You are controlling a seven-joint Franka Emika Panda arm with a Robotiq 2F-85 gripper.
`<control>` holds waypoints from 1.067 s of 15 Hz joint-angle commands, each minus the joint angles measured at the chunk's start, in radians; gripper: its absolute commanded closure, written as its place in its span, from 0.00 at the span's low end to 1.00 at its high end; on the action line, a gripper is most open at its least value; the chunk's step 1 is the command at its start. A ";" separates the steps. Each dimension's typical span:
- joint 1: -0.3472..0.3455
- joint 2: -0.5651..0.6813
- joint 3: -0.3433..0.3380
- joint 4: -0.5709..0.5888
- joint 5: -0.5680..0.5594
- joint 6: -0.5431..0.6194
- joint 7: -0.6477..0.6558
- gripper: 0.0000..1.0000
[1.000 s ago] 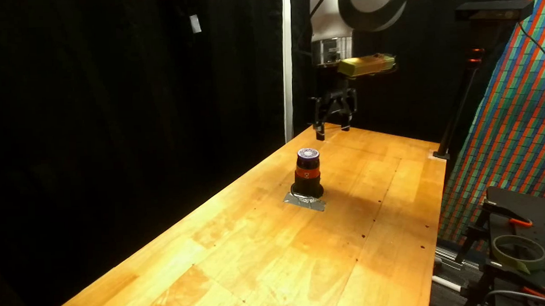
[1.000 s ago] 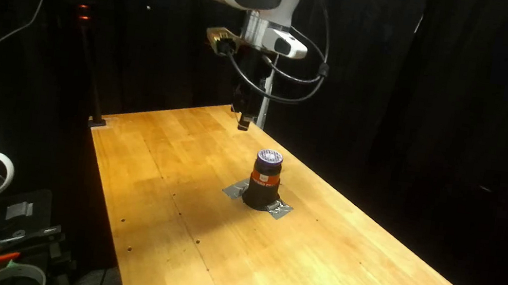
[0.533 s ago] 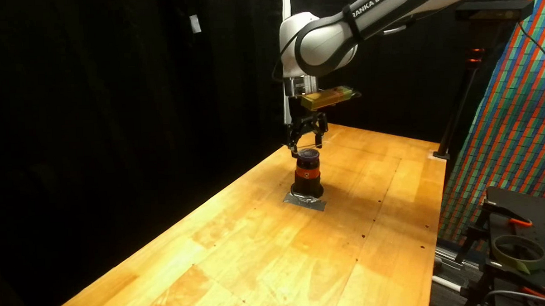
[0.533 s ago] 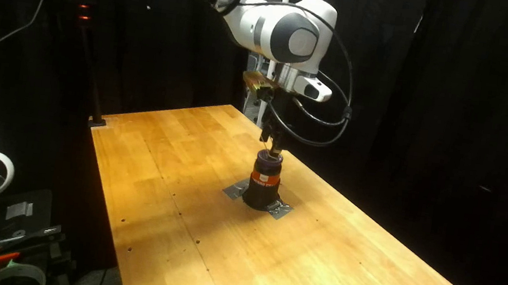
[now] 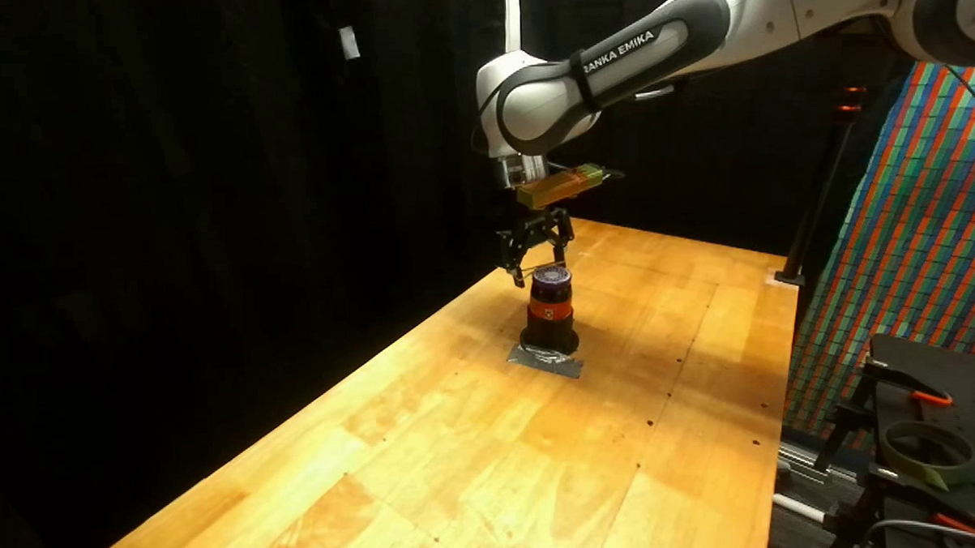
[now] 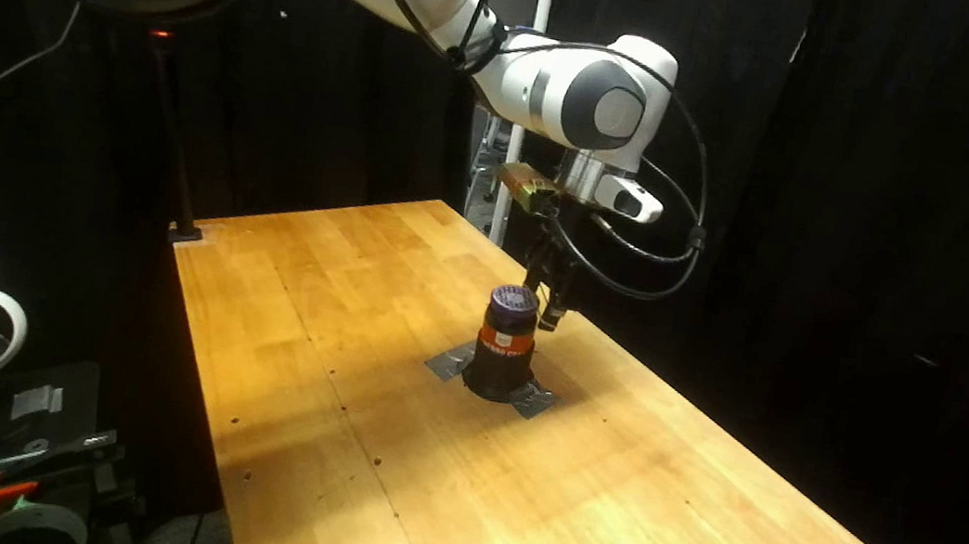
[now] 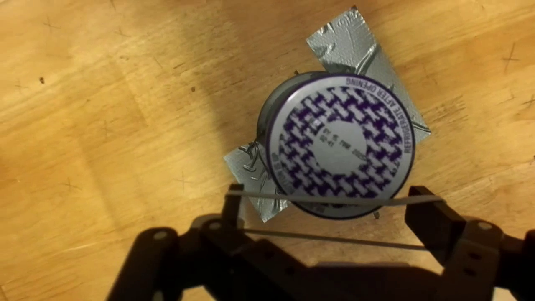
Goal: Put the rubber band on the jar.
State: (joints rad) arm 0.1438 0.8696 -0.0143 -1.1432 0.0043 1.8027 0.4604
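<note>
The jar (image 5: 551, 307) stands upright on the table in both exterior views (image 6: 507, 339), with an orange-red label and a purple-and-white lid. Its lower part sits in a black round base. The lid fills the middle of the wrist view (image 7: 340, 146). My gripper (image 7: 328, 193) is open, with a thin pale rubber band (image 7: 332, 238) stretched around its two fingers. The band's upper strand crosses over the lid's lower edge in the wrist view. In an exterior view my gripper (image 6: 541, 306) is beside the jar, near lid height, toward the table's long edge.
Grey tape (image 6: 535, 400) fixes the black base to the wooden table (image 5: 477, 453). A post with a camera stands at a table corner (image 6: 185, 233). A black side stand with a tape roll (image 5: 928, 453) is beside the table. Dark curtains hang around.
My gripper has come from the table's far end, lower and closer to the jar, then past its lid to the side near the long edge. The band stays around the fingers. The jar has not moved.
</note>
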 commanded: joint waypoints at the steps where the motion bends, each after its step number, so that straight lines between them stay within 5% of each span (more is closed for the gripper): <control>1: 0.004 0.077 -0.004 0.141 0.003 -0.186 -0.026 0.00; 5: -0.010 0.085 0.014 0.159 0.034 -0.287 -0.058 0.00; 16: -0.012 -0.002 0.007 -0.021 0.075 -0.121 -0.027 0.00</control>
State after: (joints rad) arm 0.1356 0.9289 -0.0066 -1.0578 0.0575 1.6118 0.4275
